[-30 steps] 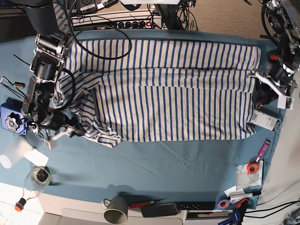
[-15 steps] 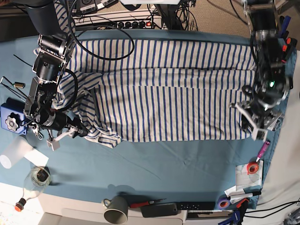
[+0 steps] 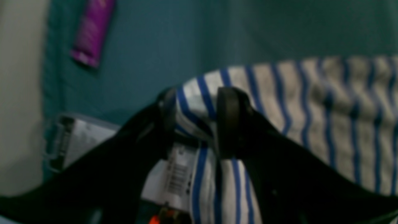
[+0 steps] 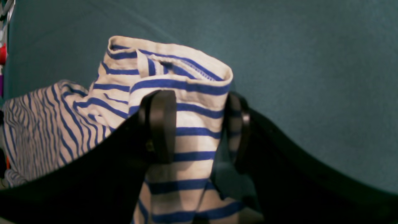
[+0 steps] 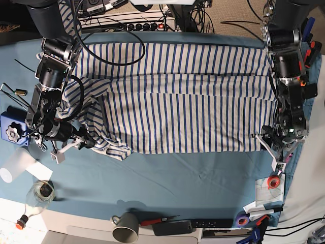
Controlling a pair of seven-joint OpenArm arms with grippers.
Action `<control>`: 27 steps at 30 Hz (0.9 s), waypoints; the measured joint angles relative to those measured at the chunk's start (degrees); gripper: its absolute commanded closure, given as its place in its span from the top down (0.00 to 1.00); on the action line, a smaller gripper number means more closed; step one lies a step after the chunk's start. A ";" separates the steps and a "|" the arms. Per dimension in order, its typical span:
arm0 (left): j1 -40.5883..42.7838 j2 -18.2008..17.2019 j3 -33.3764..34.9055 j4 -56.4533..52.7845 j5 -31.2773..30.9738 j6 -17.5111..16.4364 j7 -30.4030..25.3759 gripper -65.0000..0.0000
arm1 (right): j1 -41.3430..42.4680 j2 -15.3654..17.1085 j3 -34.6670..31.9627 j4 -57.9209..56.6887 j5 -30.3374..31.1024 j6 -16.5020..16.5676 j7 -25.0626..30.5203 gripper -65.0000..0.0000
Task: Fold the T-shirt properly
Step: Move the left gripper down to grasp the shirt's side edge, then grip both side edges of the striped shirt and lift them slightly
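The T-shirt (image 5: 188, 99), white with thin blue stripes, lies spread wide across the teal table cloth (image 5: 193, 178). My left gripper (image 5: 270, 146) is at the shirt's near right corner. In the left wrist view it (image 3: 197, 121) is part open around a bunched fold of the T-shirt (image 3: 311, 93). My right gripper (image 5: 86, 143) is at the crumpled near left end of the shirt. In the right wrist view it (image 4: 199, 127) is half open around a thick hemmed fold of the T-shirt (image 4: 174, 74), a little above the cloth.
A purple tube (image 5: 284, 162) and an orange tape roll (image 5: 274, 182) lie near the left gripper's corner, with pens below. A mug (image 5: 126, 227) stands at the front edge. A blue object (image 5: 12, 129), a white cup (image 5: 12, 168) and a glass bottle (image 5: 38, 195) sit at the left.
My left gripper has moved from the shirt's right edge down to its near right corner and is still part open. The right gripper has barely moved.
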 measured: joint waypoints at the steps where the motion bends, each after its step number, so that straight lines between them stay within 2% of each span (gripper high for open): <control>1: -0.48 0.00 0.00 -1.18 0.24 1.01 0.66 0.36 | 0.00 0.00 0.00 0.00 0.00 0.00 0.00 0.40; 3: -1.09 0.00 0.00 -2.95 1.22 2.16 0.59 0.36 | 0.00 0.00 0.00 0.00 -0.02 0.02 0.00 0.40; 10: -1.07 -0.15 -0.09 -4.63 0.13 2.16 0.04 0.33 | 0.00 0.00 0.00 0.00 0.02 0.02 0.00 0.40; 12: -1.07 -0.17 -0.09 -4.63 -0.72 2.14 0.28 0.22 | 0.00 0.00 0.00 0.00 0.00 0.02 0.04 0.37; 15: -1.07 -0.13 -0.09 -4.63 -1.42 2.14 0.48 0.01 | -0.13 0.02 0.00 0.00 -0.44 -0.22 0.57 0.20; 18: -1.07 -0.17 -0.09 -4.63 -3.10 2.19 0.74 0.00 | -0.15 0.02 0.00 -0.02 -1.36 -0.66 0.98 0.02; 19: -1.07 -0.20 -0.09 -4.63 -3.28 2.23 1.09 0.00 | -0.17 0.00 0.00 -0.02 -1.31 -0.68 1.22 0.00; 22: -1.11 -0.20 -0.09 -4.63 -3.30 2.38 1.75 0.00 | -0.33 -0.09 0.00 -0.11 -1.40 -0.66 3.26 0.00; 27: -1.38 -0.17 -0.09 -4.61 -3.52 2.38 2.05 0.00 | 0.39 -0.11 0.00 -0.11 -1.60 -0.68 3.17 0.00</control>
